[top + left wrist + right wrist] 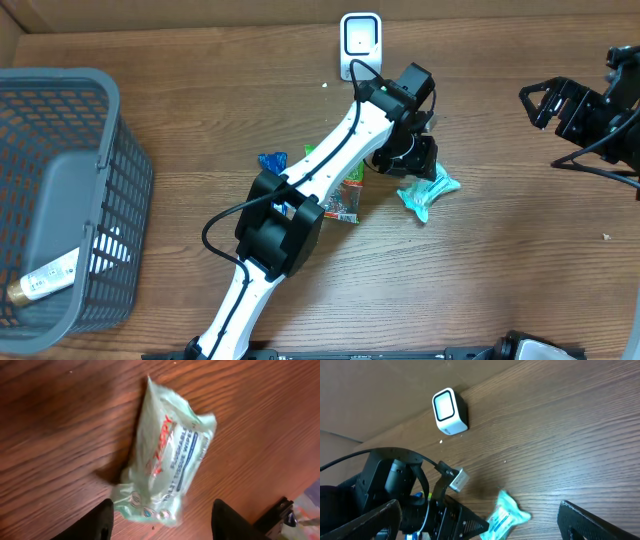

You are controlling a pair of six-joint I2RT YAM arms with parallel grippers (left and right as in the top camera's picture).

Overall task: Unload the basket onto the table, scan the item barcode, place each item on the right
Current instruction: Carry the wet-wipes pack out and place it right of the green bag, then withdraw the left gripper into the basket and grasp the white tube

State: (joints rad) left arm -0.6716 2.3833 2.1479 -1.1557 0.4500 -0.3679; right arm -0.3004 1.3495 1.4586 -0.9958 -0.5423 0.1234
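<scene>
Two arms here. The wipes pack [430, 192] lies flat on the counter [500, 280], around 5 o'clock from the white scanner [360, 40]. The left gripper [162, 520] hangs right over it, jaws apart, not pinching. The right gripper [545, 100] sits off at 3 o'clock, jaws wide apart.

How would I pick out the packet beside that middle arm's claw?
Find the white scanner at the table's far edge, then follow the white arm to its black claw. Right of it lies a crinkled pale-green wipes packet, alone, while the brighter packets sit under the arm.
</scene>
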